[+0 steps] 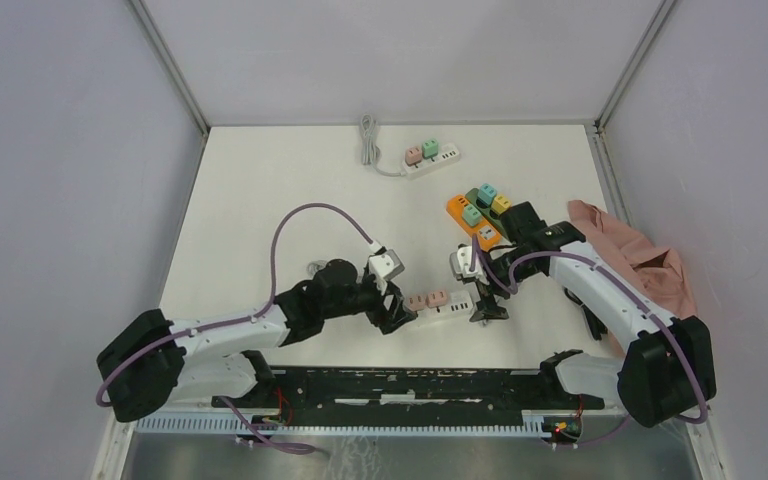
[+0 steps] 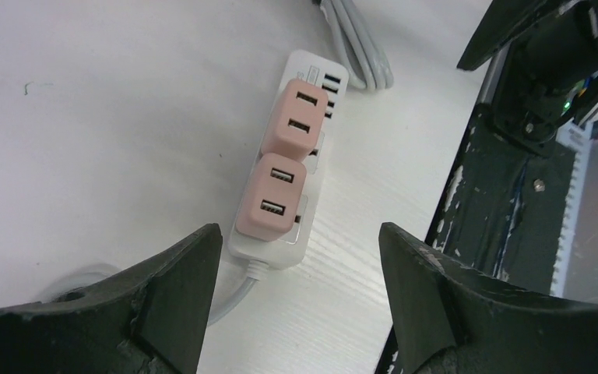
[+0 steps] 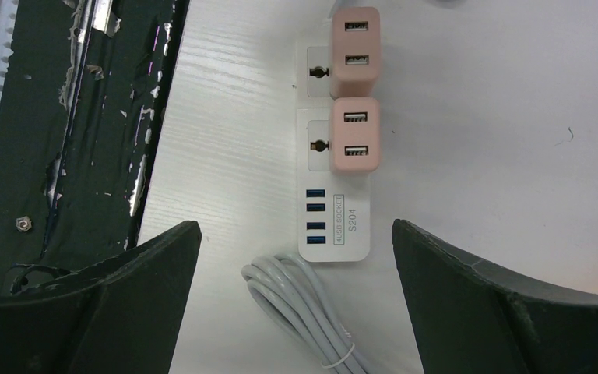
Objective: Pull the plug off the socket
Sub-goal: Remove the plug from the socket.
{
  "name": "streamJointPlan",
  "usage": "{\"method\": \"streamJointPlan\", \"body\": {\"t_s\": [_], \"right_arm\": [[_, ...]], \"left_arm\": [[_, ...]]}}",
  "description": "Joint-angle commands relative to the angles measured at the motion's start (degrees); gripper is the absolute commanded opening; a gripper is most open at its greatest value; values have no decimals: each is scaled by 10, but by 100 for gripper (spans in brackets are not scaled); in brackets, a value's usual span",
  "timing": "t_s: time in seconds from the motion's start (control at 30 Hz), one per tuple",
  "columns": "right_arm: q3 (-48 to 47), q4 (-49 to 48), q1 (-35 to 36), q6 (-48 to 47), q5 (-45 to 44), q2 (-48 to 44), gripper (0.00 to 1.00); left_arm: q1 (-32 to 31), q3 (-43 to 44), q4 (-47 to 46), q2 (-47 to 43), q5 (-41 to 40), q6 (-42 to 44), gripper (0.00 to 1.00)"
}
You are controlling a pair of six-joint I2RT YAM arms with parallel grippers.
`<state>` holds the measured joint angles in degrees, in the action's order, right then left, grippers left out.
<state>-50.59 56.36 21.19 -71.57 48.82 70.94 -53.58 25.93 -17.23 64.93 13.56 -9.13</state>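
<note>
Left gripper (image 2: 300, 238): jaws released, one either side of the nearest pink plug (image 2: 271, 196), apparently lined up to clamp it. Right gripper (image 3: 296, 230): jaws spread wide above the power strip (image 3: 333, 226), presumably to brace it. The strip lies near the front edge of the table (image 1: 260, 200).

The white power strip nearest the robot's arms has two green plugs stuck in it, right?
Not quite: those plugs are pink, not green. The right wrist view shows a pink plug and a second pink plug stuck in the white power strip nearest the robot's arms.
</note>
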Motion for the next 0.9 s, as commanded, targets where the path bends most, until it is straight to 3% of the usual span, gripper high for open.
{"method": "streamJointPlan", "body": {"t_s": [0.0,0.47,0.87], "right_arm": [[6,-17,-3,8,0,-3,100],[9,-22,-3,7,-1,1,100],[20,-46,-3,18,-4,9,100]], "left_arm": [[-24,32,-5,26,-70,71,80],[-47,88,-6,132,-98,94,71],[-47,71,-57,158,-69,93,55]]}}
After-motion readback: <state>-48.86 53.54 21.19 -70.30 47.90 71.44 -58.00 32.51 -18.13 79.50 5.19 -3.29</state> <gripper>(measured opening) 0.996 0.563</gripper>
